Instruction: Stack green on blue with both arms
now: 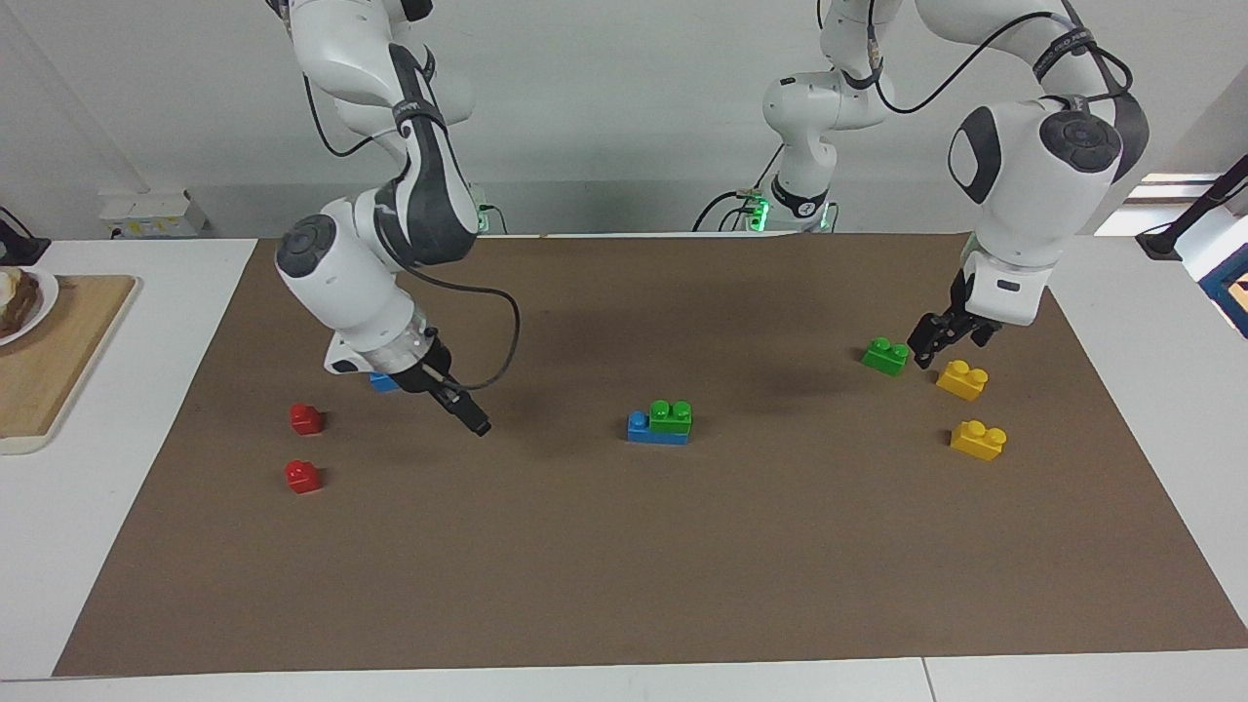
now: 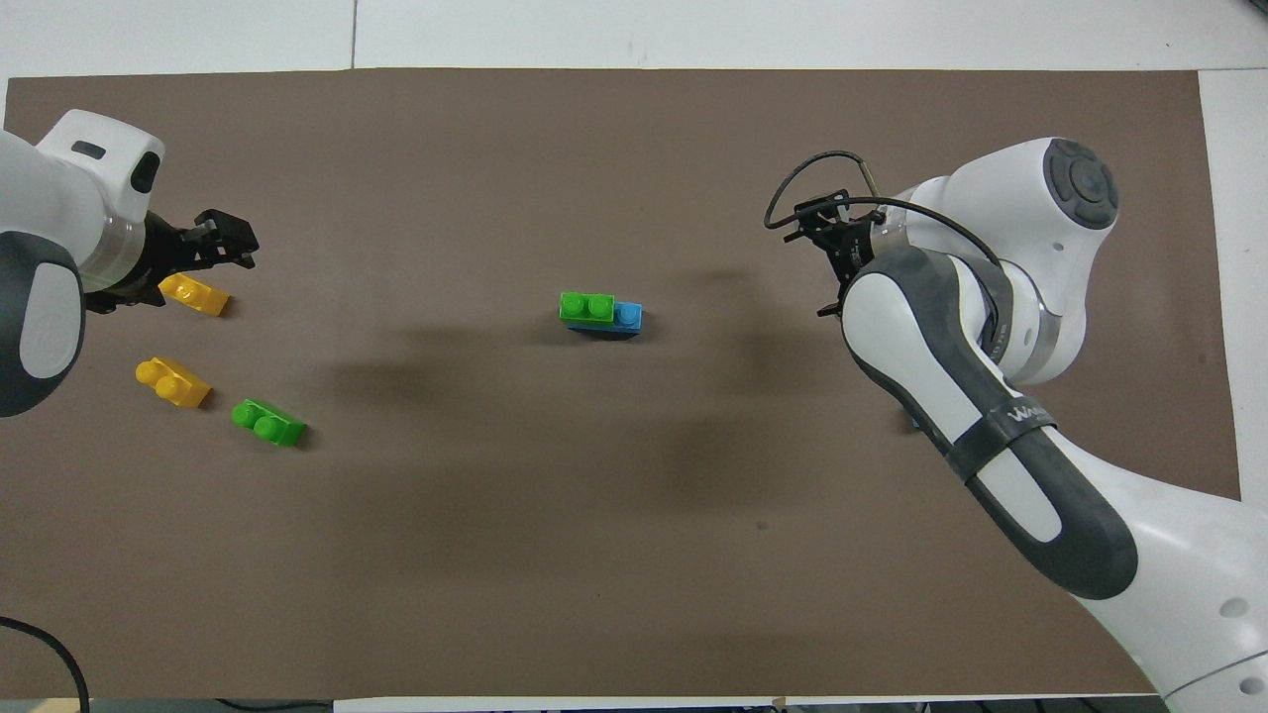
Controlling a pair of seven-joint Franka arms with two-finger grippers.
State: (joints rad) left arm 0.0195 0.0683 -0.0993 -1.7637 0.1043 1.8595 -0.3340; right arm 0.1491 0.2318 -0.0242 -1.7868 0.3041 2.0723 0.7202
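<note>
A green brick (image 1: 671, 416) (image 2: 586, 306) sits pressed onto a blue brick (image 1: 639, 427) (image 2: 627, 316) in the middle of the mat, with one blue stud left bare. Nothing touches this stack. Another green brick (image 1: 885, 355) (image 2: 267, 423) lies loose toward the left arm's end. My left gripper (image 1: 938, 338) (image 2: 226, 239) hovers open and empty near a yellow brick (image 1: 962, 379) (image 2: 194, 294). The right gripper (image 1: 475, 421) (image 2: 820, 259) hangs open and empty, tilted, over bare mat toward the right arm's end. Its wrist hides most of a second blue brick (image 1: 381, 382).
A second yellow brick (image 1: 978, 439) (image 2: 173, 382) lies nearer to the robots than the first. Two small red bricks (image 1: 305, 418) (image 1: 302, 476) sit toward the right arm's end. A wooden board (image 1: 58, 356) with a plate lies off the brown mat (image 1: 624, 585) there.
</note>
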